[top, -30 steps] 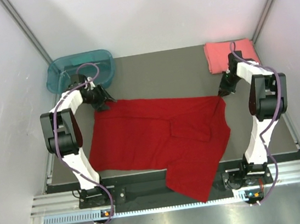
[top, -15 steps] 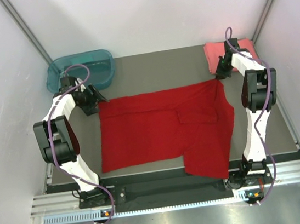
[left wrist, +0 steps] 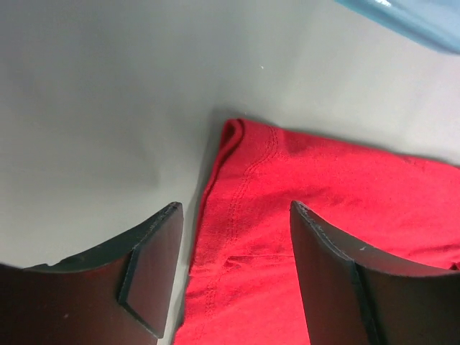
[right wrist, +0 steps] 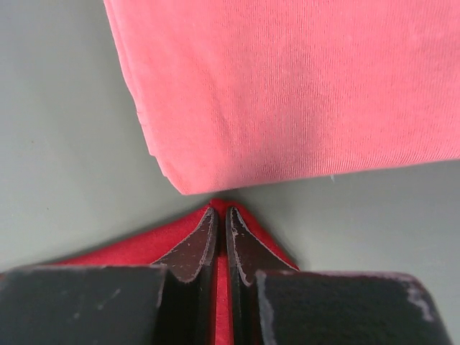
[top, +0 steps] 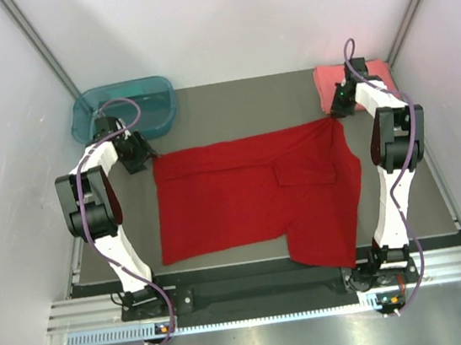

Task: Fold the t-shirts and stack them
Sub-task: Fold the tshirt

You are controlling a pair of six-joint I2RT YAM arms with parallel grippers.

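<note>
The deep red t-shirt (top: 255,195) lies spread flat across the middle of the table. My right gripper (top: 334,116) is at its back right corner, shut on that corner; the right wrist view shows red cloth (right wrist: 136,248) pinched between the closed fingertips (right wrist: 221,213). Just beyond them lies the coral-pink t-shirt (right wrist: 302,86), a folded rectangle at the back right (top: 371,77). My left gripper (top: 147,157) hovers over the red shirt's back left corner (left wrist: 323,208), open (left wrist: 236,207), with the hemmed edge lying loose below its fingers.
A teal translucent tub (top: 124,106) stands at the back left, just behind the left arm. White walls close in both sides. The table's front edge (top: 226,268) runs just below the left part of the shirt's lower hem.
The red shirt has been drawn back and stretched flat; its lower part hangs less far over the front edge. My right gripper moved back beside the pink shirt. My left gripper has released its corner.
</note>
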